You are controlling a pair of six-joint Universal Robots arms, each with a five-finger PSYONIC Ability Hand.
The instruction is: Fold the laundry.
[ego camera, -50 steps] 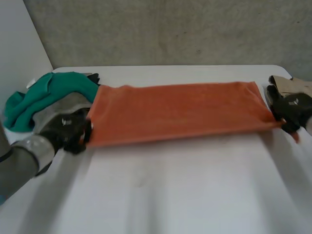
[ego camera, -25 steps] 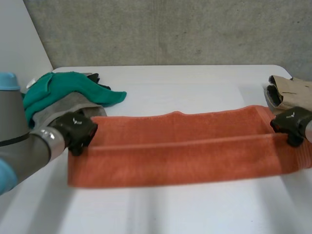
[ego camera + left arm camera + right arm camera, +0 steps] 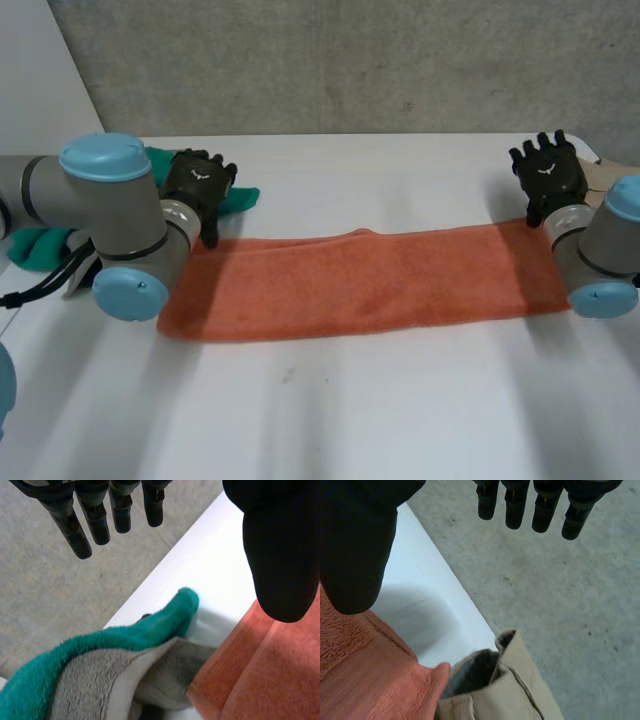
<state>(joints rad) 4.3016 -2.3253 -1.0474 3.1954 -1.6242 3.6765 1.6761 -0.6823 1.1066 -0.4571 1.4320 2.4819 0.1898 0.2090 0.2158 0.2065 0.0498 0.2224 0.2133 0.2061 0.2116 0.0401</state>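
Head view: the orange towel (image 3: 365, 280) lies in a long strip on the table (image 3: 350, 410), the left hand (image 3: 200, 185) at its far left corner and the right hand (image 3: 547, 175) at its far right. Left wrist view: fingers (image 3: 95, 525) straight, holding nothing, towel under the thumb. Right wrist view: the same.

The orange towel (image 3: 370, 280), held taut above the table (image 3: 350, 400) a second ago, is now laid flat on it as a long doubled strip. Its ends are released: the left hand (image 3: 200, 185) and right hand (image 3: 547, 172) are lifted off, fingers straightened, and carried past the towel's far edge.
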